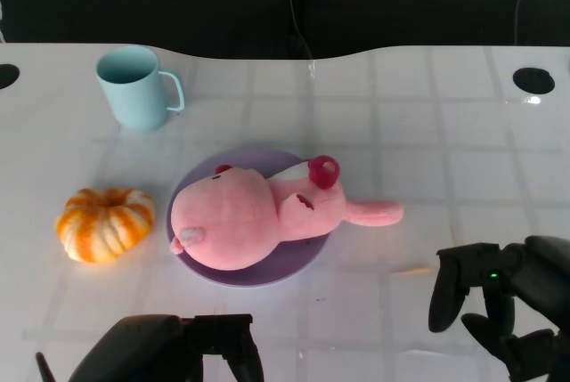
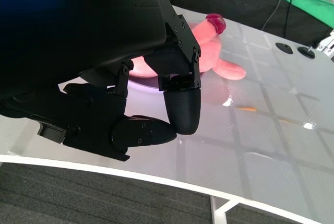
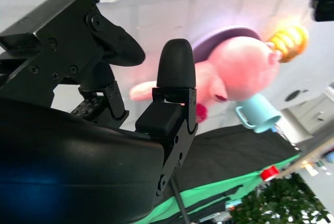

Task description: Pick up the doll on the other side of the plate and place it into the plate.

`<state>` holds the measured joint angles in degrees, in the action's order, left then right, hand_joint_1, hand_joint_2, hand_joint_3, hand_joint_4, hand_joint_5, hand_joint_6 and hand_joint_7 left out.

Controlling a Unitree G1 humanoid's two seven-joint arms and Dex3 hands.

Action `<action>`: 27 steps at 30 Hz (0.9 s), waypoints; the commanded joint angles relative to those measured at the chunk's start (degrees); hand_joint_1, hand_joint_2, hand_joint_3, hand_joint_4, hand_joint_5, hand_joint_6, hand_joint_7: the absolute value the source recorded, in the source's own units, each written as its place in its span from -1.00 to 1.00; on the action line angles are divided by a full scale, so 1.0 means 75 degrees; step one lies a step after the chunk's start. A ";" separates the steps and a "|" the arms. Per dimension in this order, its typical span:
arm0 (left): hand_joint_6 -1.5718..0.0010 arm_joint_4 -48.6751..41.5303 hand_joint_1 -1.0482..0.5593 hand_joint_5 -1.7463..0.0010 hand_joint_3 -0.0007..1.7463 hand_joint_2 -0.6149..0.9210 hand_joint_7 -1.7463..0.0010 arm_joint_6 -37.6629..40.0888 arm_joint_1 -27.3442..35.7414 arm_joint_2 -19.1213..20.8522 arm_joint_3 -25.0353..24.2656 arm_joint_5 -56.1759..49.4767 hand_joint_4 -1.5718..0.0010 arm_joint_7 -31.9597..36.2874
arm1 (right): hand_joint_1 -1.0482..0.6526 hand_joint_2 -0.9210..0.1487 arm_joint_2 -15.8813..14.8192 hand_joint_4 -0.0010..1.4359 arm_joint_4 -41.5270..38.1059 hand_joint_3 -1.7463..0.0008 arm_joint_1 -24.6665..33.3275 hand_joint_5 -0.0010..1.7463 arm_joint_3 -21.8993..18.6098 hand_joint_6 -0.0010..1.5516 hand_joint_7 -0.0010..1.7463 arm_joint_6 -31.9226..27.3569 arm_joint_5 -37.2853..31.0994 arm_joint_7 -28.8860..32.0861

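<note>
We see doll lying on plate w/ arm sticking out at 3 o'clock, both hands, left & right, holding nothing, fingers apart.

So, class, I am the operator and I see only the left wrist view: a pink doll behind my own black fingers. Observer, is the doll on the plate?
Observer: Yes. In the head view the pink doll lies on the purple plate, one limb reaching past the rim.
Operator: What else stands on the table?
Observer: A light blue mug beyond the plate, and an orange pumpkin beside the plate.
Operator: And the right hand?
Observer: The right hand holds nothing and is apart from the doll. The left hand is empty too.
</note>
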<state>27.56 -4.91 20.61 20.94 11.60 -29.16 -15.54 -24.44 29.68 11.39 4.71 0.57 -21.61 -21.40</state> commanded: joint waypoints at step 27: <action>0.15 -0.0493 -0.03 -0.81 -0.57 0.99 -0.43 -0.0357 -0.0153 0.0106 -0.0317 0.0347 0.16 0.0132 | 0.19 -0.01 0.0073 0.16 -0.1283 -0.38 -0.0583 0.99 0.0591 0.05 0.53 -0.0080 -0.0190 0.0206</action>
<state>24.32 -7.60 19.44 21.33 9.79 -27.07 -14.87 -23.87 20.20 7.44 9.15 0.76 -22.78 -20.03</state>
